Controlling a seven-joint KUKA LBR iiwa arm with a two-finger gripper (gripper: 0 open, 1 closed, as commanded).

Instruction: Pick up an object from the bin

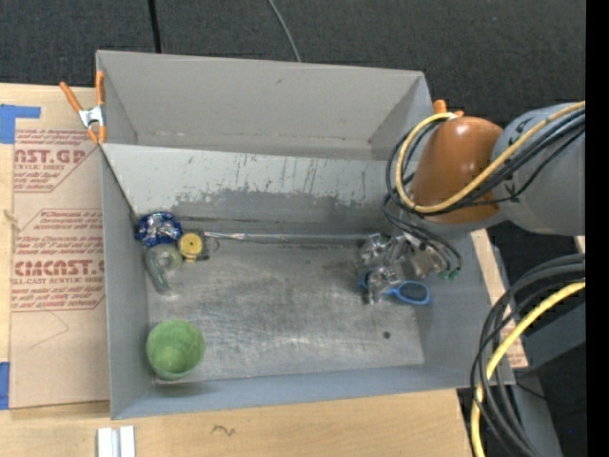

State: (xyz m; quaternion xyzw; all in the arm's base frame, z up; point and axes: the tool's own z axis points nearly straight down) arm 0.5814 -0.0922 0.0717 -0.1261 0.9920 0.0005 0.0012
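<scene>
Camera view, looking down into the grey bin (285,174): your claw (383,272) is low over the floor on the picture's right-hand side, hanging off the orange-capped wrist (457,165) with its yellow cables (411,165). Honestly, you can't tell from this angle whether the claw is spread or pressed together, since the metal parts bunch into one cluster.

Right beside the claw, on the side nearer the front wall and a touch toward the arm, lies a small blue loop-shaped thing (412,293). It sits up against the claw, but you can't tell if it's touching or pinched.

Everything else is well apart from the claw, across the floor toward the picture's left:
- a crumpled blue-and-white thing (157,227) by the back-left corner
- a little yellow disc (190,246) just beside it
- a clear curved piece (162,267) just in front of those two
- a green cup (174,347) further toward the front wall

A thin rod (285,237) runs along the foot of the back wall, from near the yellow disc toward the claw.
</scene>
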